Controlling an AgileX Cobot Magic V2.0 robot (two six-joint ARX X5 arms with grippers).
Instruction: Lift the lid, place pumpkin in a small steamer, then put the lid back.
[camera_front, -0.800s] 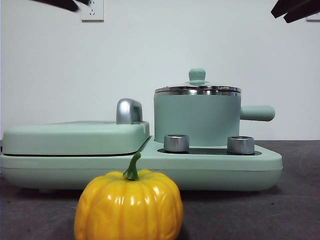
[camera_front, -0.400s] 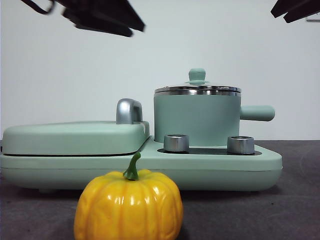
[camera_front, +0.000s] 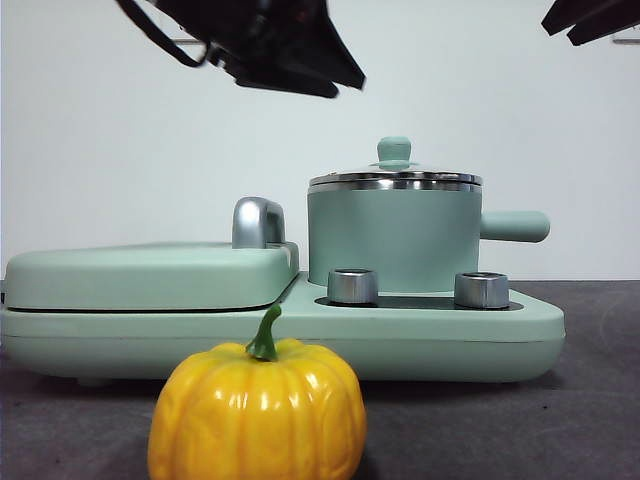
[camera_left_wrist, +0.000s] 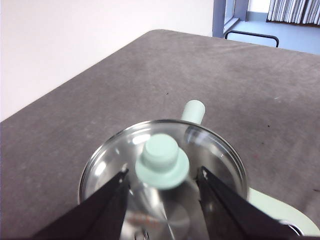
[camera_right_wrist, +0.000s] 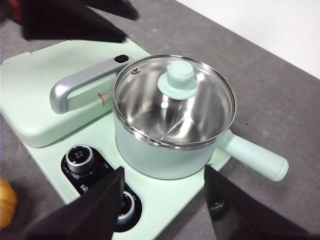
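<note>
The small steamer (camera_front: 395, 240) stands on the right half of a mint-green appliance, and the glass lid (camera_front: 395, 180) sits shut on its steel rim. In the left wrist view my left gripper (camera_left_wrist: 162, 174) hovers open above the lid (camera_left_wrist: 110, 165), with one jaw on each side of the green knob (camera_left_wrist: 161, 159) and well above it. Seen from the front, that left gripper (camera_front: 325, 80) hangs dark at the upper left of the pot. The pumpkin (camera_front: 257, 410) rests on the table in the foreground. My right gripper (camera_right_wrist: 164, 172) stands open and empty, high above the steamer (camera_right_wrist: 165, 160).
The appliance base (camera_front: 450, 325) carries two silver knobs (camera_front: 352, 286) in front of the pot. A flat mint-green cover (camera_front: 150, 275) with a silver handle (camera_front: 258, 222) fills its left half. The pot's side handle (camera_front: 515, 226) sticks out to the right.
My left arm has come in from the upper left corner, moving right and lower toward the pot. Pot, lid, pumpkin and right arm have stayed put.
</note>
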